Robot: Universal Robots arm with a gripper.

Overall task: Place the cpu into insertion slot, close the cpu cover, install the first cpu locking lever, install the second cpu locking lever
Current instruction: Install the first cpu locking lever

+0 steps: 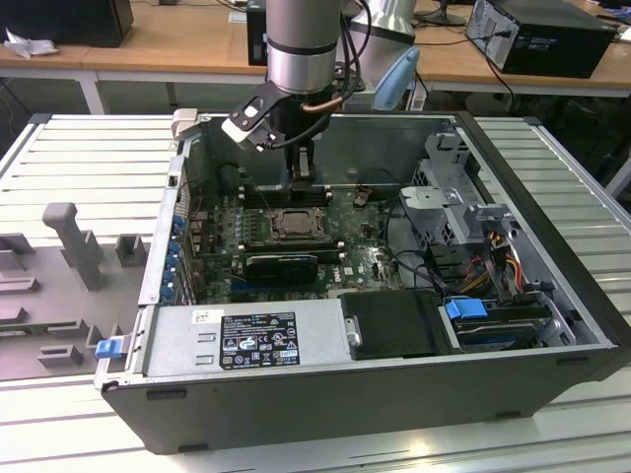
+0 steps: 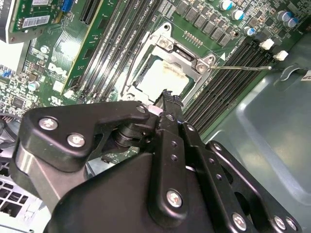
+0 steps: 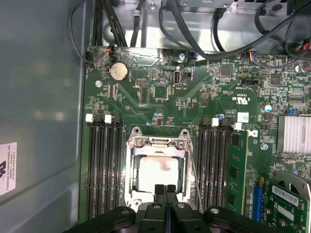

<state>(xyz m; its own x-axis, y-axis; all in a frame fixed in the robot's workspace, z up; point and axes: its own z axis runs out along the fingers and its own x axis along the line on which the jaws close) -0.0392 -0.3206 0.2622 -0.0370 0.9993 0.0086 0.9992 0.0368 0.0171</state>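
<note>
Gripper: in the first wrist view the gripper (image 3: 165, 190) has its two black fingertips pressed together with no gap and nothing between them. It hangs over one edge of the insertion slot (image 3: 137, 189).
Gripper, from outside: in the exterior view the gripper (image 1: 304, 175) points straight down just above the far edge of the insertion slot, inside the open computer case (image 1: 375, 394).
Cpu: the cpu (image 3: 155, 171) lies flat in the insertion slot, its pale face up (a smeared patch marks its middle).
Cpu cover: the cpu cover (image 3: 156, 142) lies down flat over the insertion slot, framing the cpu, which shows through its square window.
Lever: in the second wrist view a thin metal lever rod (image 2: 243, 68) reaches out from a corner of the insertion slot, across the neighbouring memory slots (image 2: 228, 82). Whether it is latched I cannot tell.
Memory slots: long black rows run along two opposite sides of the insertion slot.
Motherboard: the green motherboard (image 3: 160, 92) surrounds the insertion slot on all sides.
Coin battery: the round silver cell (image 3: 118, 72) sits well apart from the insertion slot, near the board's edge.
</note>
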